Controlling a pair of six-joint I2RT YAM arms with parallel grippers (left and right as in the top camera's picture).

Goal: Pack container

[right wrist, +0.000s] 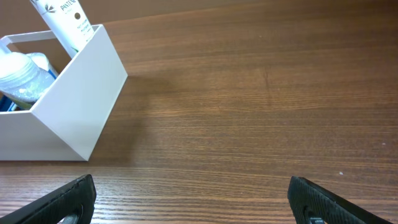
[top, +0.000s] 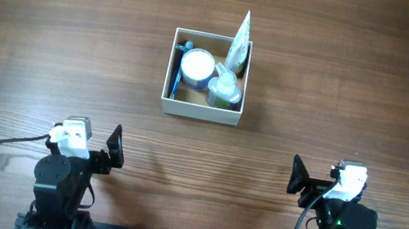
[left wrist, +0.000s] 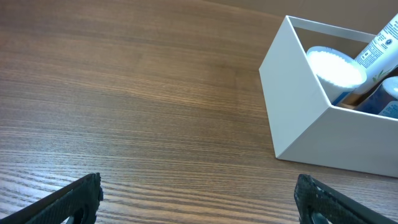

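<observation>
The container (top: 201,112) sits in the middle of the table (top: 44,29). Inside it, a jar (top: 197,66) lies at the back left. A bottle (top: 223,93) lies just beside the jar, to its right and nearer the front. A tube (top: 240,41) leans in the back right corner. The left gripper (top: 115,148) and the right gripper (top: 296,177) are well in front, one on each side.

A brown wood-grain table (top: 42,37) carries the white-walled container (top: 201,112), standing flat near its middle.
</observation>
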